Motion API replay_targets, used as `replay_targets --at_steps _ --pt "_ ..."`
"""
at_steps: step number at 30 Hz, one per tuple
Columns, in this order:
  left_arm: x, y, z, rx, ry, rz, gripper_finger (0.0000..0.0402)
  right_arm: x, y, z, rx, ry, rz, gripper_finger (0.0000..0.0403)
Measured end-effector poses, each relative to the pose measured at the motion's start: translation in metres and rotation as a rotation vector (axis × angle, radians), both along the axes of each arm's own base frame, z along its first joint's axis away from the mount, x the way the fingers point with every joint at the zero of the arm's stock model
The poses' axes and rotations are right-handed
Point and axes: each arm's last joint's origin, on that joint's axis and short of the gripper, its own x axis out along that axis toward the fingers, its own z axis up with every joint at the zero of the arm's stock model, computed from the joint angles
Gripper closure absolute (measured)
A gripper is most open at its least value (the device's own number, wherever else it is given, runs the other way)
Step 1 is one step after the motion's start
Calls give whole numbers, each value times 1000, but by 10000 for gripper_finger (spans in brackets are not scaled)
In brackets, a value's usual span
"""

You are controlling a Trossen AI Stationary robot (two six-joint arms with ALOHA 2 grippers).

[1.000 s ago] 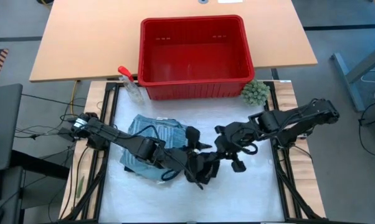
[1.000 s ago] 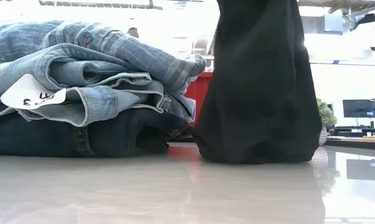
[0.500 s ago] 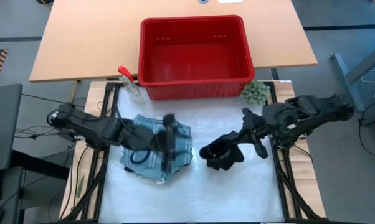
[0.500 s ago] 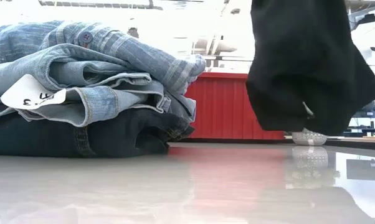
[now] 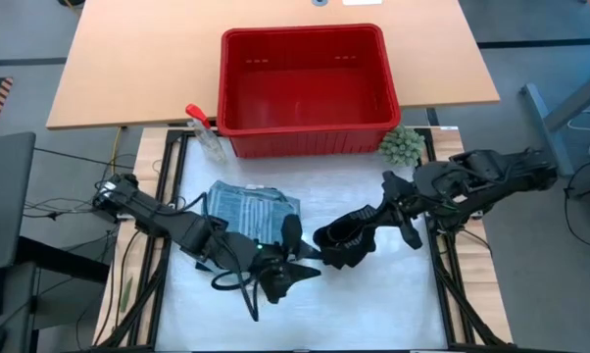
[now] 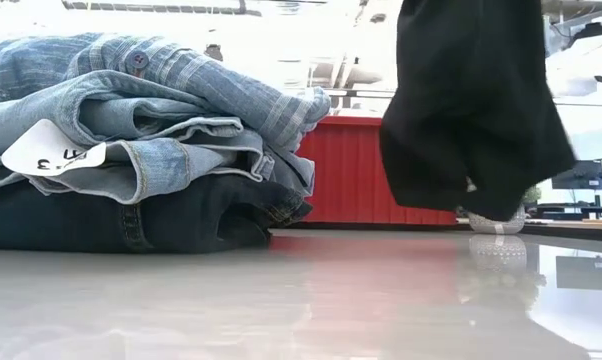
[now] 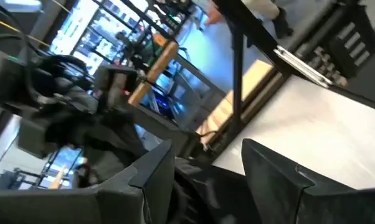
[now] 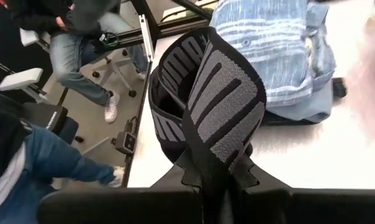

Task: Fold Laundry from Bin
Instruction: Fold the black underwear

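Observation:
The small black piece (image 5: 339, 243), with a grey striped band (image 8: 228, 87), hangs from my right gripper (image 5: 367, 223), which is shut on it right of the table's middle. In the low view the black piece (image 6: 471, 110) is clear of the table. My left gripper (image 5: 303, 253) is open and empty just left of the piece; its fingers stand apart in the left wrist view (image 7: 206, 177). The folded stack (image 5: 251, 211) lies on the table: the striped shirt (image 6: 181, 70) on top, the jeans (image 6: 151, 140) under it, the dark navy piece (image 6: 131, 215) at the bottom. My right gripper pinches the black piece at a bunched part of its grey striped band (image 8: 215, 163) between its two fingers, several layers together. The fingers come from the table's right side, slanting down. The piece hangs below them, slack and clear of the table.
The red bin (image 5: 305, 127) stands at the table's far edge. A spray bottle (image 5: 205, 132) lies at the bin's left corner and a green potted plant (image 5: 401, 145) at its right corner. People sit beyond the table in the right wrist view (image 8: 81, 43).
My right gripper has lifted the black piece clear of the table and carried it toward the right edge. My left gripper let the piece go, swung back over the stack, then came toward the near edge and right, beside the piece.

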Motion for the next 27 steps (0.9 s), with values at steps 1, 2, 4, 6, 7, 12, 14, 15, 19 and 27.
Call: replay_targets --at_steps 1,2,4,6,7,12,14,15,19,27 --pt "3 3 2 -3 -7 10 226 1 1 -1 11 8 3 359" --pt "6 5 1 -3 -6 19 226 2 1 -1 18 13 3 359" --pt "14 10 -6 -2 30 26 226 4 2 -3 25 23 0 358" --pt "24 16 -13 -22 49 39 226 5 2 -3 35 34 -6 358" --pt "27 17 -14 -32 53 50 226 5 2 -4 36 39 -8 358" --pt "29 21 -8 -112 28 115 224 6 3 -6 42 54 -11 358" --pt "29 25 -10 -155 62 125 221 6 3 -6 51 58 -10 358" --pt "29 27 -11 -186 87 122 219 6 3 -6 55 62 -3 358" --pt "30 34 -16 -263 158 138 213 6 3 -6 59 64 3 358" --pt "38 39 -29 -234 190 216 211 16 5 -10 62 76 -4 357"
